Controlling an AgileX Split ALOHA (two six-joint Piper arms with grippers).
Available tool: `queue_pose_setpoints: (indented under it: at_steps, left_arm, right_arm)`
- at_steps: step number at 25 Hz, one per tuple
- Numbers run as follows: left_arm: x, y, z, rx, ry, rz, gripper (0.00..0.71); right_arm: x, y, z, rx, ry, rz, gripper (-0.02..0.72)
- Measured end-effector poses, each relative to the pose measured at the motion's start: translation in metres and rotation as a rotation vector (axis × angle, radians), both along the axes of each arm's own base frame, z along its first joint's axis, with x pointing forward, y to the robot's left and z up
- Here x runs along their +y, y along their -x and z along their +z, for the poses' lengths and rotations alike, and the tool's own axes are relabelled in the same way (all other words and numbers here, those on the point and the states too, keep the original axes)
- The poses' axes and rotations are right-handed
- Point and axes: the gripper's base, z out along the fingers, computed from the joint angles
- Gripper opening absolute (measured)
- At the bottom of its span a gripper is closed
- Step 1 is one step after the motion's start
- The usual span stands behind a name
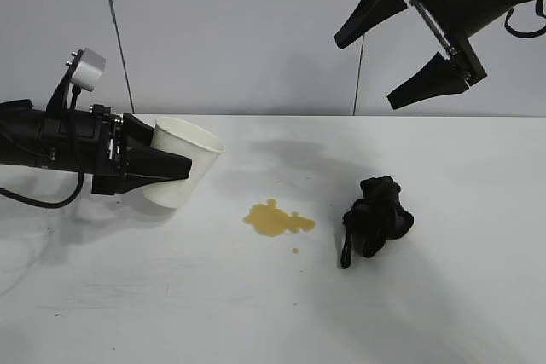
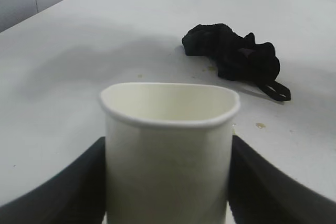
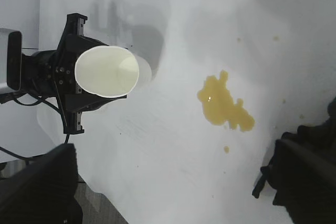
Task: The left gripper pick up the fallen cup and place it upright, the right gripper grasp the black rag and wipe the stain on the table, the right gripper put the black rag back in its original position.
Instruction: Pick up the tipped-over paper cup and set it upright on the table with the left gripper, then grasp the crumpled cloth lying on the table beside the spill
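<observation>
- The left gripper (image 1: pixel 171 166) reaches in low from the left side of the table (image 1: pixel 478 313) and pinches the cup (image 1: pixel 183 170) between its 2 fingers, 1 on each side of it
- The squeeze shows in the left wrist view: the cup's rim (image 2: pixel 169 103) is pressed slightly out of round
- The cup is tilted, mouth up and leaning toward the middle of the table; from the outside camera its base looks at or just above the tabletop, and I cannot tell whether it touches
- So step 1 of 3 is in hand: the cup is gripped but not yet set upright and let go
- The stain (image 1: pixel 277 219) lies untouched between the cup and the black rag (image 1: pixel 375 217), with 1 small droplet (image 1: pixel 295 251) just beside it
- The rag sits bunched on the table, right of the stain, its thin strap (image 1: pixel 345 249) trailing toward the front edge
- The right gripper (image 1: pixel 403 40) hangs high above the rag, fingers spread wide and holding nothing
- Next, I would judge, the left gripper needs to bring the cup vertical, seat its base flat clear of the stain, then open without knocking it over; a paper cup this light would tip easily
- After that the right gripper has to drop to the rag
</observation>
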Motion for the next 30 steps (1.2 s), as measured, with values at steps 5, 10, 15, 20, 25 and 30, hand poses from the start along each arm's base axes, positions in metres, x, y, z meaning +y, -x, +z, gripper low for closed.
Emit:
queue_pose_setpoints:
  at_steps: [5, 10, 15, 20, 25, 30]
  left_arm:
    - [0.000, 0.000, 0.000, 0.000, 0.000, 0.000, 0.434]
    - [0.000, 0.004, -0.003, 0.017, -0.001, 0.000, 0.475]
    - [0.000, 0.011, -0.008, 0.041, -0.004, -0.002, 0.622]
    - [0.000, 0.011, -0.008, 0.042, -0.004, -0.002, 0.656]
    - [0.000, 0.011, -0.008, 0.040, -0.003, -0.002, 0.659]
    - [0.000, 0.001, 0.008, 0.066, 0.024, 0.026, 0.659]
  right_arm:
    - [0.000, 0.001, 0.000, 0.008, -0.003, 0.010, 0.696]
    - [0.000, 0.001, 0.000, 0.008, -0.003, 0.010, 0.696]
    - [0.000, 0.001, 0.000, 0.008, -0.003, 0.010, 0.696]
    - [0.000, 0.001, 0.000, 0.008, -0.003, 0.010, 0.696]
    - [0.000, 0.001, 0.000, 0.010, -0.003, 0.009, 0.696]
    - [0.000, 0.001, 0.000, 0.010, -0.003, 0.009, 0.696]
